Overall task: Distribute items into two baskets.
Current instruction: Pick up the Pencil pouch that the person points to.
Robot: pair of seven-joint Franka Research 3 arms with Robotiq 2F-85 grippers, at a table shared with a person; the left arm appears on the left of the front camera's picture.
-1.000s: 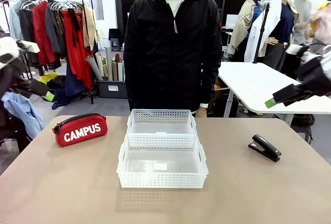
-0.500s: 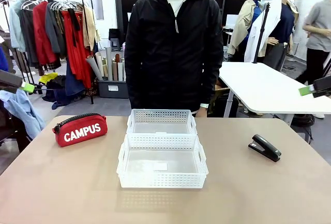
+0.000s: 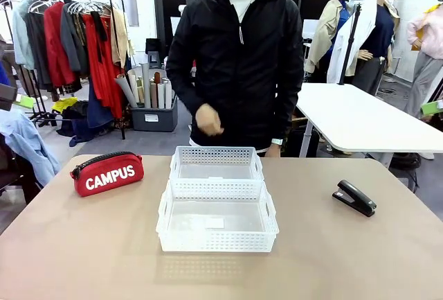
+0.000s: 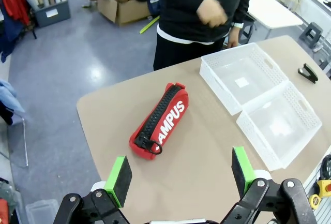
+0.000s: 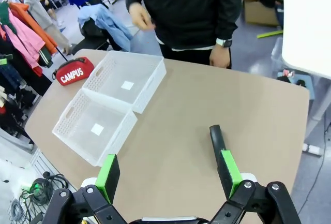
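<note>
left gripper (image 4: pixel 181 175) of mine hung high over the table's corner, its green pads spread wide and grasping nothing. right gripper (image 5: pixel 168 172) hung just as high on the other side, also wide open and holding nothing.

below my left gripper lay the red soft zip pouch (image 4: pixel 160 120) with white "campus" lettering. it rested on its side on the tan tabletop (image 3: pixel 83 244), its black zip facing up, well apart from my pads. seen from the front, that pouch (image 3: pixel 107 174) sat on my left, near the far edge and just beside the baskets without touching them.

the small black desk stapler (image 5: pixel 215 136) lay flat on the table under my right gripper. in the wrist view it showed partly behind one green pad, though it was far below it. from the front the stapler (image 3: pixel 354 197) sat alone on my right, well apart from the baskets.

two white rectangular plastic baskets with perforated sides stood in the middle, touching end to end. the near basket (image 3: pixel 218 241) was closer to me and the far basket (image 3: pixel 216 152) closer to the person. each had a small white label on its floor.

a person in a black zip jacket stood at the far side. one hand (image 3: pixel 208 121) was raised, loosely curled, in front of the body, and the other hand (image 3: pixel 273 150) hung by the table edge.
</note>
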